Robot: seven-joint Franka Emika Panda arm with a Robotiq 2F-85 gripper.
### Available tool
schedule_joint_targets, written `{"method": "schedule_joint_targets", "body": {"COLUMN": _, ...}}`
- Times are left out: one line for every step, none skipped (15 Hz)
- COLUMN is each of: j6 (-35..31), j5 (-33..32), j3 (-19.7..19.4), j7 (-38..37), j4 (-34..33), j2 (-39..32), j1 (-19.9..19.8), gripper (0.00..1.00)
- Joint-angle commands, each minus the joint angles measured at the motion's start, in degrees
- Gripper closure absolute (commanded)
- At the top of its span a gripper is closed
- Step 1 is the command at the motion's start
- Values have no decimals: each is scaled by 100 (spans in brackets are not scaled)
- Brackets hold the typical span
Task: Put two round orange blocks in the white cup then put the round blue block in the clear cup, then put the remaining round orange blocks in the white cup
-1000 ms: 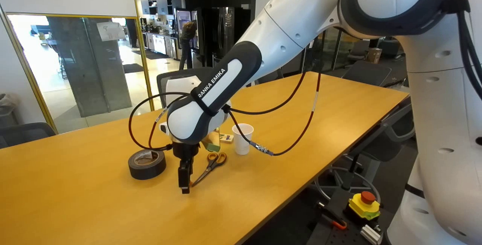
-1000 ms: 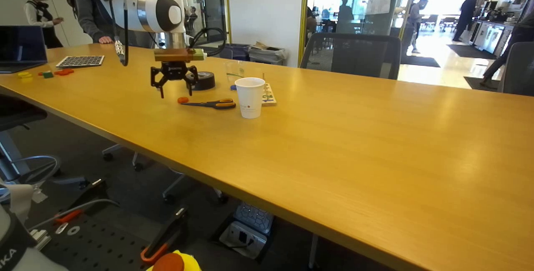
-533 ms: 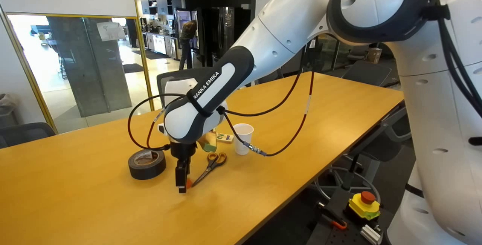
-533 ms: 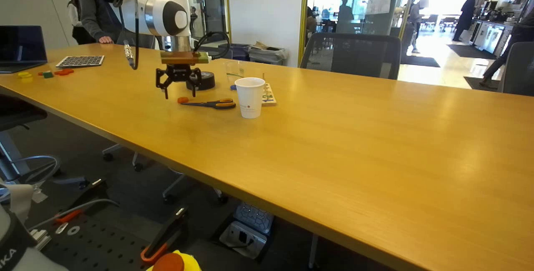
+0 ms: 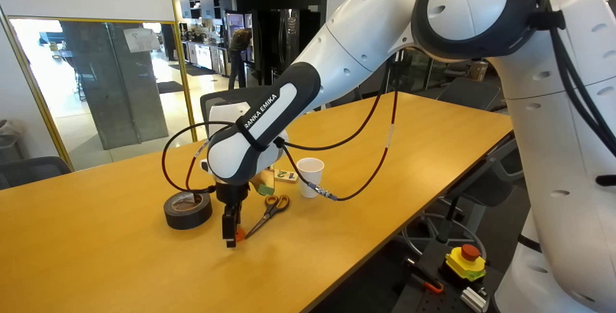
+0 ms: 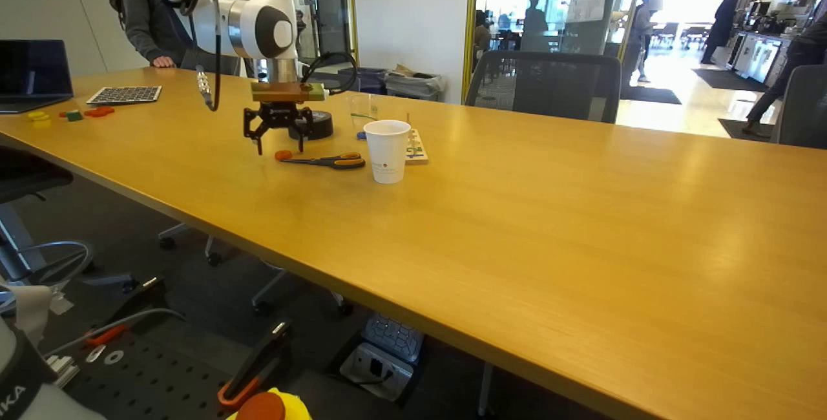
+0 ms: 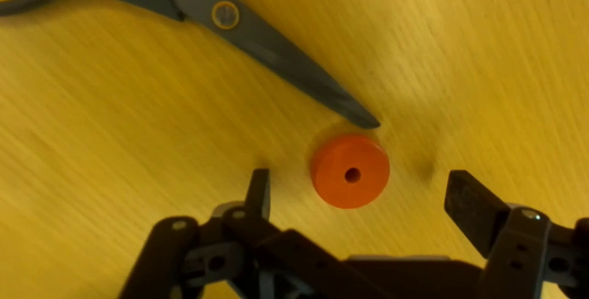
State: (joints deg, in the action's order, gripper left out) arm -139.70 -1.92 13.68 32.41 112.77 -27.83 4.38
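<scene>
One orange block [image 7: 350, 171] near the parted fingers [image 7: 474, 211] awaits placing; whether the white cup [image 6: 387, 152] to its right holds any is hidden.

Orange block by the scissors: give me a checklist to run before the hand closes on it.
1. Hand open: ok, its jaws stand wide apart.
2. Round orange block between the jaws: ok in the wrist view, with a gap on each side.
3. Scissors apart from the block: cannot tell; the tip lies very close.
4. Hand low enough to grip: cannot tell; its height over the block is unclear.
5. White cup upright: ok in both exterior views.
6. Cup contents: cannot tell; its bottom is hidden.
</scene>
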Motion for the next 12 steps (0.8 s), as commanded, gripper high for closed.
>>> {"method": "schedule_joint_targets", "body": {"j6": 107, "j5": 69, "j3": 68, "j7": 47, "j4": -131, "j2": -28, "j1": -62, "gripper": 32}}
{"method": "schedule_joint_targets", "body": {"j6": 124, "j5": 63, "j3": 61, "j7": 32, "j4": -134, "j2": -26, "j1": -57, "gripper": 42}}
{"method": "schedule_joint_targets", "body": {"j6": 137, "j5": 58, "j3": 55, "j7": 23, "j4": -142, "j2": -25, "j1": -54, "gripper": 49}}
{"method": "schedule_joint_targets", "body": {"j6": 153, "j5": 54, "j3": 48, "j7": 12, "j4": -164, "j2": -25, "j1": -52, "gripper": 56}}
{"method": "schedule_joint_targets", "body": {"j6": 164, "j5": 48, "j3": 42, "j7": 3, "j4": -175, "j2": -24, "j1": -53, "gripper": 65}}
{"method": "schedule_joint_targets", "body": {"j6": 186, "j5": 39, "j3": 30, "j7": -15, "j4": -188, "j2": -26, "j1": -49, "gripper": 71}}
{"method": "schedule_joint_targets", "body": {"j6": 211, "j5": 33, "j3": 21, "j7": -28, "j4": -200, "j2": -26, "j1": -48, "gripper": 80}}
{"method": "schedule_joint_targets", "body": {"j6": 250, "j5": 33, "j3": 15, "j7": -34, "j4": -213, "j2": -25, "j1": -47, "gripper": 81}}
{"method": "schedule_joint_targets", "body": {"j6": 284, "j5": 18, "j3": -4, "j7": -62, "j4": -218, "j2": -22, "j1": -39, "gripper": 78}}
{"method": "schedule_joint_targets", "body": {"j6": 302, "j5": 17, "j3": -21, "j7": -88, "j4": -219, "j2": -1, "j1": -44, "gripper": 78}}
{"method": "schedule_joint_targets", "body": {"j6": 319, "j5": -10, "j3": -57, "j7": -145, "j4": -216, "j2": 40, "j1": -37, "gripper": 78}}
{"method": "schedule_joint_targets", "body": {"j6": 344, "j5": -51, "j3": -103, "j7": -216, "j4": -223, "j2": 83, "j1": -24, "gripper": 78}}
